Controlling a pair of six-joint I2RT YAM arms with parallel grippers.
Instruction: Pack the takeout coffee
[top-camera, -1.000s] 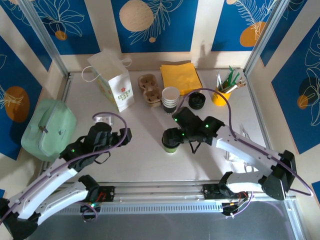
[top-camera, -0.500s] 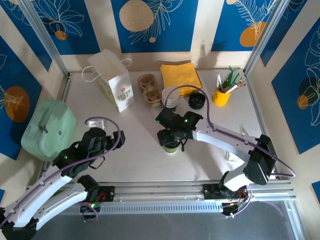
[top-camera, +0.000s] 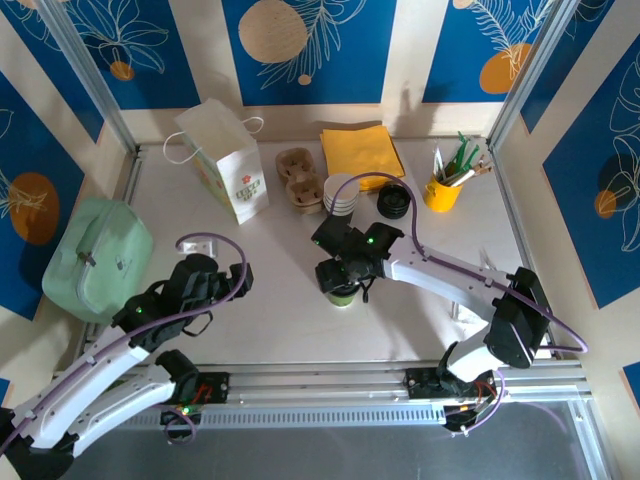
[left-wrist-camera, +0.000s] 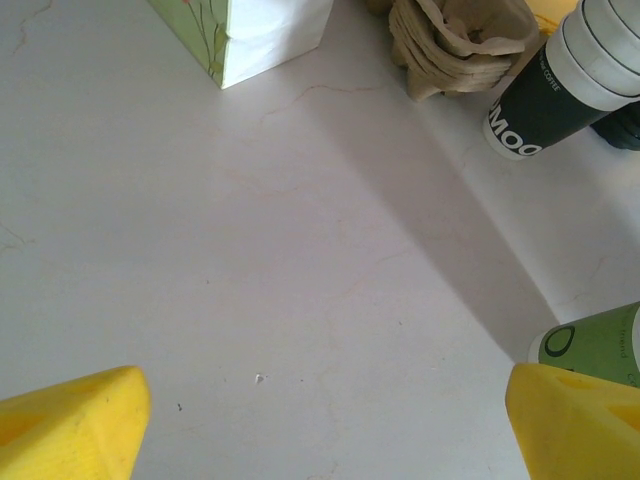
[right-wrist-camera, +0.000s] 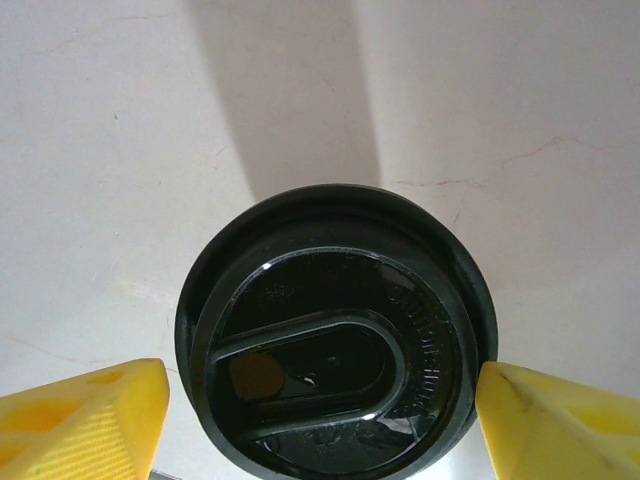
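At the far left a pale green container (top-camera: 95, 262) sits at the edge of the tabletop (top-camera: 280, 320). Near it the left gripper (left-wrist-camera: 325, 400) hangs over a bare part of the surface; its jaws are spread wide and there is nothing between them. Behind it, toward the back, stands a white paper bag (top-camera: 228, 160) with a small flower print, and just to the right of the bag lies a brown pulp cup carrier (top-camera: 300, 178). A stack of cups (top-camera: 341, 195) without lids stands just beside the carrier. In front of this stack, near the middle of the tabletop, stands the takeout coffee (top-camera: 341, 293), upright and with its round black lid (right-wrist-camera: 335, 360) pressed on. The right gripper (right-wrist-camera: 322, 390) is directly above it, jaws apart, with one yellow jaw on each side of the lid (the wrist camera looks straight down on it). On one side a thin strip of tabletop shows between jaw and lid; on the other side the jaw seems to reach the rim, but I cannot tell if it really touches. Further right and back lie yellow napkins (top-camera: 362, 152), then a small pile of black lids (top-camera: 394, 202), and last a yellow pot (top-camera: 440, 192) holding sticks and cutlery.
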